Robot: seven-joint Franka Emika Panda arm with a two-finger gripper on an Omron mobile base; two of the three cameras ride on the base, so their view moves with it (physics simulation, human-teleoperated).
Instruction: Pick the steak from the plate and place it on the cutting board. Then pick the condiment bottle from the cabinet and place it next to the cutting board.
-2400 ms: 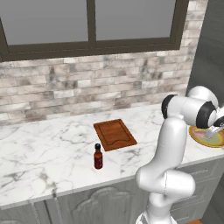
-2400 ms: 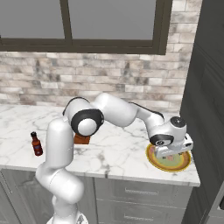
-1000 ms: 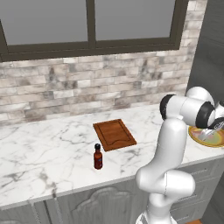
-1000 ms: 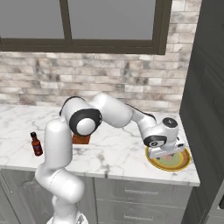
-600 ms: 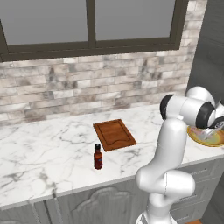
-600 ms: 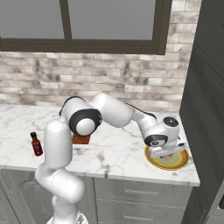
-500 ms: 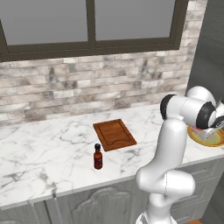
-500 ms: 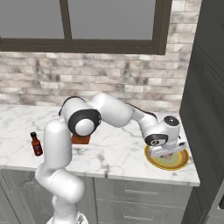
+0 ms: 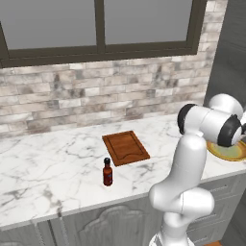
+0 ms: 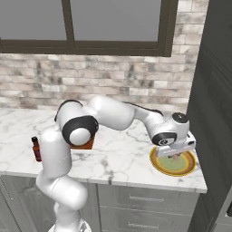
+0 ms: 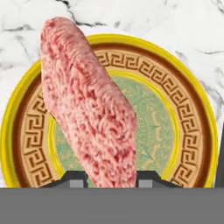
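Up close, claw [image 11: 109, 177] pinches steak [image 11: 89, 109] over plate [image 11: 192, 131]; left base: cutting board [image 9: 126, 147].

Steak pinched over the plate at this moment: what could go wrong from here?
1. The gripper pinches only one end of the steak; the long free end may sag or slip out during the lift.
2. The cutting board lies far across the counter, so a long carry gives time to drop it.
3. The bottle stands just in front of the board; a low swing could tip it.

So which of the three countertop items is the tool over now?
The plate, yellow-rimmed at the counter's right end; the cutting board and bottle sit farther left.
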